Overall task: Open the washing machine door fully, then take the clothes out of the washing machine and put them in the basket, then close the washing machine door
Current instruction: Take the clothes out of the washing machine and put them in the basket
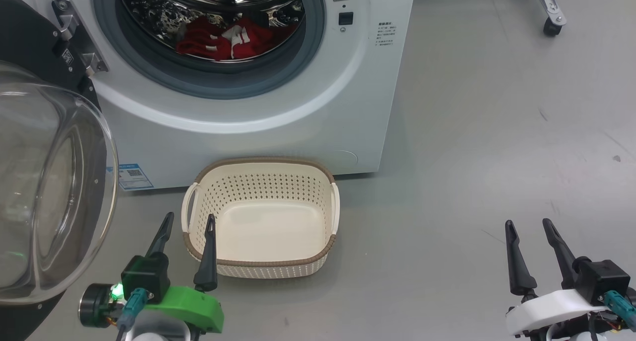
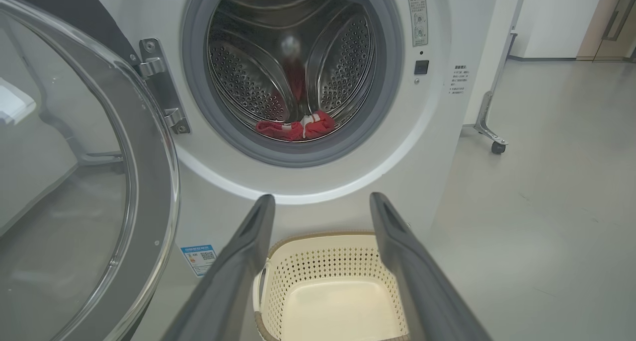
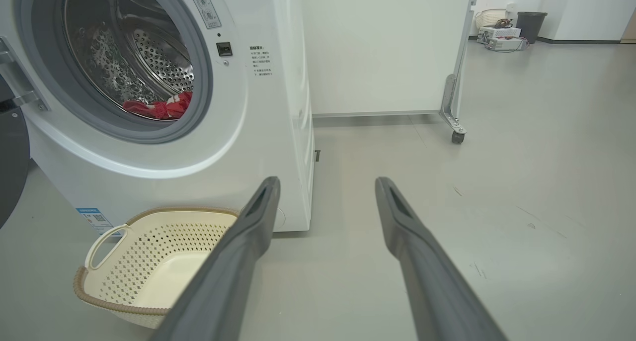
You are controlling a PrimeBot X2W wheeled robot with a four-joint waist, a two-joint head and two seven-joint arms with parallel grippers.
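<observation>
The white washing machine (image 1: 278,117) fills the upper left of the head view, its round door (image 1: 44,182) swung open to the left, the clear glass bowl facing me. Red clothes (image 1: 223,40) with white trim lie at the bottom of the steel drum, also seen as clothes (image 2: 295,127) and clothes (image 3: 159,107). The cream basket (image 1: 261,174) stands on the floor in front of the machine with nothing in it. My left gripper (image 1: 190,221) is open at the basket's near left corner. My right gripper (image 1: 529,226) is open, well to the right over bare floor.
Grey floor (image 1: 472,132) stretches to the right of the machine. A wheeled white panel (image 3: 387,47) with a caster (image 3: 456,136) stands behind and to the right. A bin and boxes (image 3: 507,25) sit far back by the wall.
</observation>
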